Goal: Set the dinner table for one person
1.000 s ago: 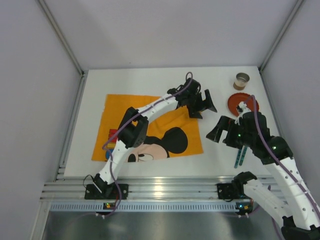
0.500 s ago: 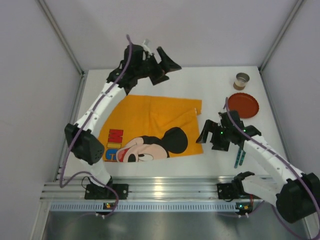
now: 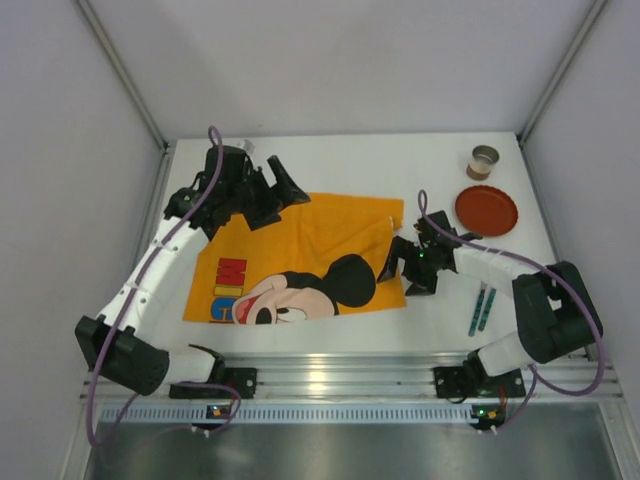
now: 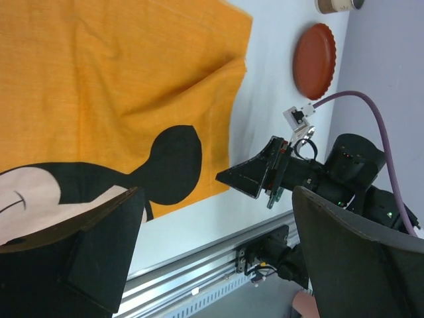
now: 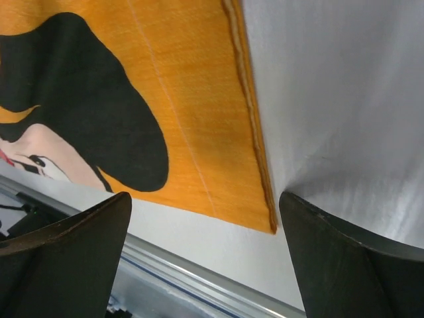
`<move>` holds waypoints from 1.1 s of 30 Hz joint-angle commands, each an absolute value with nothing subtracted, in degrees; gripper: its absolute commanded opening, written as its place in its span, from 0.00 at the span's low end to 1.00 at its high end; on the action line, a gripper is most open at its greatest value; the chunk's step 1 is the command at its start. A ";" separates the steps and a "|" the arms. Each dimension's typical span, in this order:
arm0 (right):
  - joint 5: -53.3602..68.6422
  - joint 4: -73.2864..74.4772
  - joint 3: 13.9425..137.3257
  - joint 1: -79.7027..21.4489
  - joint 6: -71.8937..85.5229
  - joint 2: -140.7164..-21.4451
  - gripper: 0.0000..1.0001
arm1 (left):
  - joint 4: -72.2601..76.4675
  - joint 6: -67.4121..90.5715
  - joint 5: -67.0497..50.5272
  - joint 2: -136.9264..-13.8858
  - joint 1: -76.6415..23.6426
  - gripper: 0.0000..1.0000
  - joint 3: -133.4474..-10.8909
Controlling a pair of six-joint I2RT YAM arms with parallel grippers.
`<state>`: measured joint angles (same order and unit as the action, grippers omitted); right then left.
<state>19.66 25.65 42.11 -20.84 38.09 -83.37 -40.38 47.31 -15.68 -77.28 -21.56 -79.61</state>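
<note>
The white dinner table [image 3: 330, 160] carries an orange Mickey Mouse placemat [image 3: 300, 250] left of centre, spread out with a crease near its back right corner. My left gripper [image 3: 282, 195] is open and empty above the placemat's back left part. Its wrist view looks down on the placemat [image 4: 119, 86] and the table [image 4: 192, 232]. My right gripper [image 3: 400, 272] is open and empty, low at the placemat's near right corner [image 5: 262, 212]; the corner lies between its jaws, untouched. A red plate [image 3: 487, 210], a metal-rimmed cup [image 3: 484, 160] and two teal utensils [image 3: 481, 310] lie at the right.
A ribbed aluminium rail [image 3: 320, 385] runs along the near edge and shows in the right wrist view [image 5: 172, 268]. Grey walls enclose the table on three sides. The left wrist view also shows the plate [image 4: 313, 59] and the right gripper [image 4: 255, 177].
My left arm has swung from the placemat's back right corner to its back left, open. My right gripper moved left and down to the placemat's near right corner. The placemat now lies spread out.
</note>
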 commanded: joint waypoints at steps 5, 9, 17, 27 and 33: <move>20.30 18.63 42.28 -21.62 37.70 -89.38 0.55 | -44.73 44.74 -12.22 -70.40 -19.07 0.99 -77.08; 17.94 21.69 41.92 -21.80 37.53 -87.19 0.00 | -43.86 44.74 -12.74 -70.31 -18.98 0.98 -75.68; 3.53 39.62 41.13 -19.96 37.53 -69.03 0.00 | -39.64 45.70 -14.24 -71.10 -18.98 0.98 -72.43; 4.82 49.13 35.96 -18.02 37.53 -61.09 1.00 | -36.39 43.16 -14.77 -75.41 -19.07 0.98 -70.14; 4.31 51.94 39.27 -18.02 39.38 -53.62 1.00 | -39.11 37.71 -10.82 -79.01 -19.07 0.98 -68.74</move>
